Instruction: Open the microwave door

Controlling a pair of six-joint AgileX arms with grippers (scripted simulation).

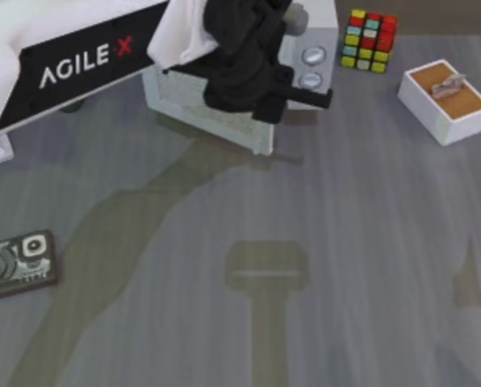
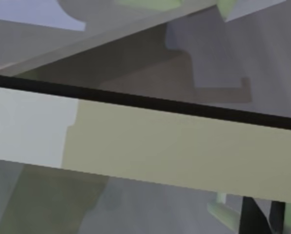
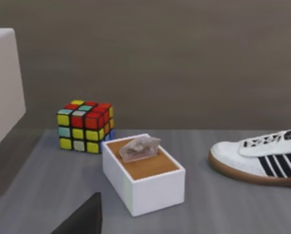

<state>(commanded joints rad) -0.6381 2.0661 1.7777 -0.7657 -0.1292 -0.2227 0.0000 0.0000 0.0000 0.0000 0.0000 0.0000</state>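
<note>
White microwave (image 1: 317,24) with two silver knobs, and the microwave door (image 1: 216,113) shows a white frame around grey speckled mesh. The left arm (image 1: 71,60) is white with a black band lettered in white, a red mark at its end. Rubik's cube (image 3: 84,126): red, yellow, teal and white squares on black. White box (image 3: 144,184), wooden-brown top. White shoe (image 3: 262,158), black stripes, tan sole. Desk (image 1: 345,242) streaked grey. The dark slab (image 1: 14,264) looks like grey-green banknote print, I think.

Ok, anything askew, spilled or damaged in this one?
Nothing spilled or broken. The microwave door is the only thing askew: it angles out from the microwave front, partly open, with the left gripper at its free edge. The cube, small box and shoe sit flat.
</note>
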